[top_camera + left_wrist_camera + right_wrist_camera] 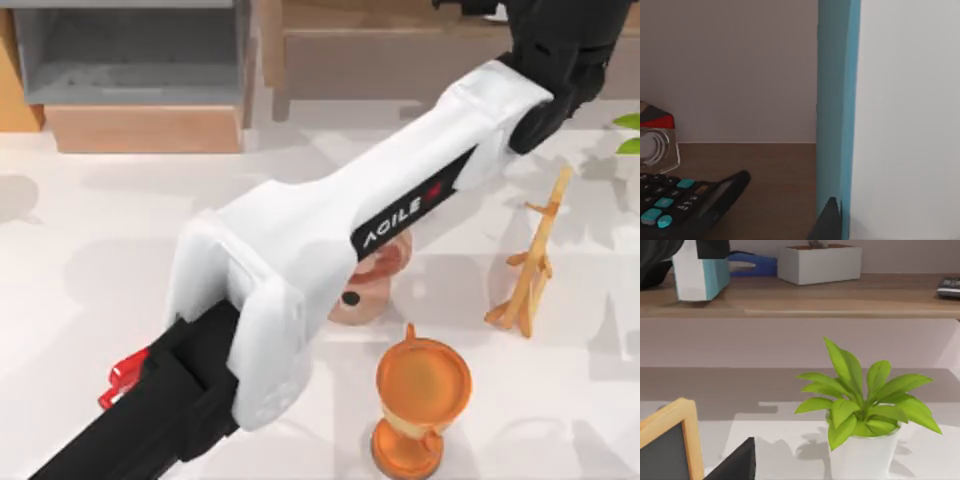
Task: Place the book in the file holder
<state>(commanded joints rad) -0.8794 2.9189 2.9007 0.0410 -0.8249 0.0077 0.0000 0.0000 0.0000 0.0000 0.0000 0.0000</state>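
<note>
Left arm: reaches from the near left of the counter (90,290) diagonally to the wooden shelf (400,60) at the far right, well to the right of the file holder (130,60).
Left jaws (710,247): clamped on the book, seen from the right wrist view above the shelf.
Book (837,110): upright, teal cover and white page edges, held over the shelf board; well apart from the file holder.
File holder: grey, open-fronted, on a light wooden base at the counter's far left.
On the shelf: a black calculator (685,200) near the book, a white box (820,262), a blue stapler (752,264).
Right jaws: cannot tell their state; the right wrist view faces a potted plant (865,410) below the shelf.
Counter, right of the file holder: an orange trophy cup (420,395), a small wooden-framed blackboard (530,260).
</note>
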